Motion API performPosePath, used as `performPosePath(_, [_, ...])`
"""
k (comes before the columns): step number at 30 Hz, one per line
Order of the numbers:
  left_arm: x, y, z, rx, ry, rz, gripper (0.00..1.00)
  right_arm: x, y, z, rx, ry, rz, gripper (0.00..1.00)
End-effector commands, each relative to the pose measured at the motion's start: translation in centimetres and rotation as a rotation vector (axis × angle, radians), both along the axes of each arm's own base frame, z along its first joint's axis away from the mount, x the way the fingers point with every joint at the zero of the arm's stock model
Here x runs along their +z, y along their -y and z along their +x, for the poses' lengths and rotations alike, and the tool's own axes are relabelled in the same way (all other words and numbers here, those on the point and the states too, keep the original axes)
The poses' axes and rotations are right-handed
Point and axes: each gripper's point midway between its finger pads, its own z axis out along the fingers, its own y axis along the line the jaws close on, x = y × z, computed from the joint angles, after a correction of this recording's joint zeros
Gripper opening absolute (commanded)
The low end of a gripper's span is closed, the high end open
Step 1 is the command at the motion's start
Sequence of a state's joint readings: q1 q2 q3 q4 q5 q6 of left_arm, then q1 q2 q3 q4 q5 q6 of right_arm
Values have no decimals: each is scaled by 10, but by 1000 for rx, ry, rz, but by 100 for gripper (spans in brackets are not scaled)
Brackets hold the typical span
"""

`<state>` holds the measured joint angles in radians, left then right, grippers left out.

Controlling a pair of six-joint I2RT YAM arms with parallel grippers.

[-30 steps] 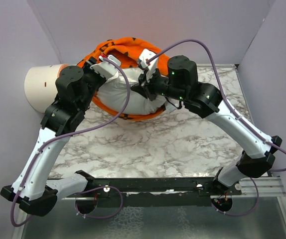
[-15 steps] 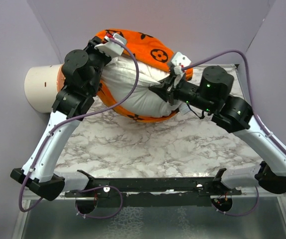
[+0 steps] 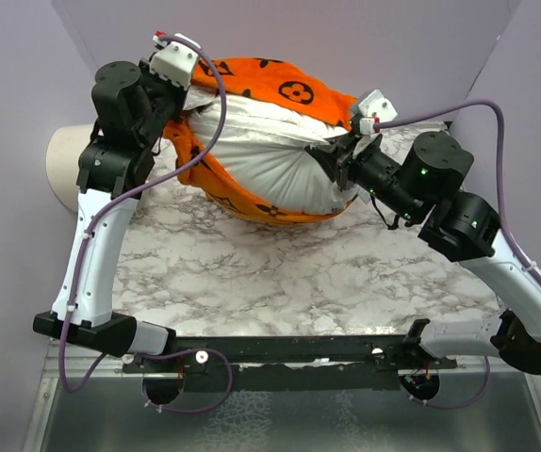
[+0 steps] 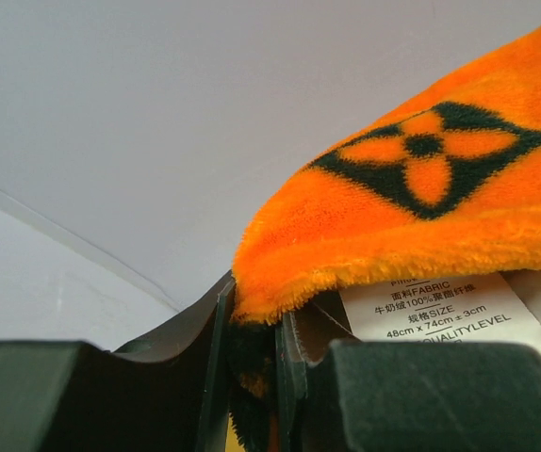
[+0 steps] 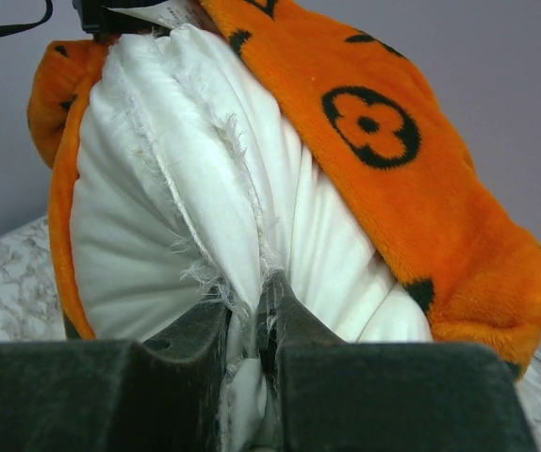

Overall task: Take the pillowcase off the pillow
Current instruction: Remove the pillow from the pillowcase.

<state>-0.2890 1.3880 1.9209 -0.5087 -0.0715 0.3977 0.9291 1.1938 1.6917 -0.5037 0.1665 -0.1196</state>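
Pillow (image 3: 270, 169) is being held stretched between both arms, its long axis running straight from the left gripper (image 4: 252, 344) to the right gripper (image 5: 252, 325). The left one is pinching the orange pillowcase (image 3: 285, 89) hem, and the right is clenching the white seam just ahead of its fingers. A tag (image 4: 440, 315) beside the left jaws is showing "FABRIC", "100%", "SIZE 48cm x 74cm ± 3cm". Pulling apart along that axis looks right.

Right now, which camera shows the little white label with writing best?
The left wrist view: the label sits close up, print readable, under the pillowcase edge. The right wrist view shows only a scrap at its top edge. The top view is too far to show it.
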Motion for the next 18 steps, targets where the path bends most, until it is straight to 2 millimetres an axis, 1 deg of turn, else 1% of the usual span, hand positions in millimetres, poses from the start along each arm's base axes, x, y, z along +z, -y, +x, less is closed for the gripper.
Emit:
performPosePath(1, [-13, -89, 4, 275, -29, -100, 20, 37, 75, 24, -359, 83, 103, 1])
performPosePath(3, [-29, -98, 5, 279, -69, -125, 20, 26, 79, 35, -391, 67, 76, 1])
performPosePath(5, [-47, -102, 8, 273, -112, -140, 20, 20, 88, 48, -421, 46, 70, 1])
performPosePath(7, [-68, -107, 12, 277, -154, -154, 20, 16, 103, 64, -464, 26, 66, 1])
performPosePath(9, [-87, -112, 17, 276, -190, -167, 20, 6, 119, 82, -518, -3, 44, 1])
performPosePath(10, [-104, -114, 20, 276, -221, -172, 21, -1, 126, 91, -540, -24, 35, 1])
performPosePath(12, [-127, -120, 24, 286, -253, -179, 21, -13, 140, 107, -560, -67, 42, 1])
performPosePath(13, [-138, -122, 27, 284, -273, -184, 21, -16, 146, 112, -558, -86, 59, 1])
performPosePath(14, [-151, -123, 29, 282, -295, -184, 22, -20, 156, 118, -573, -101, 77, 1])
performPosePath(16, [-176, -120, 32, 265, -335, -177, 23, -20, 158, 122, -564, -103, 98, 1])
performPosePath(18, [-197, -117, 34, 240, -362, -166, 27, -13, 156, 123, -554, -92, 113, 1])
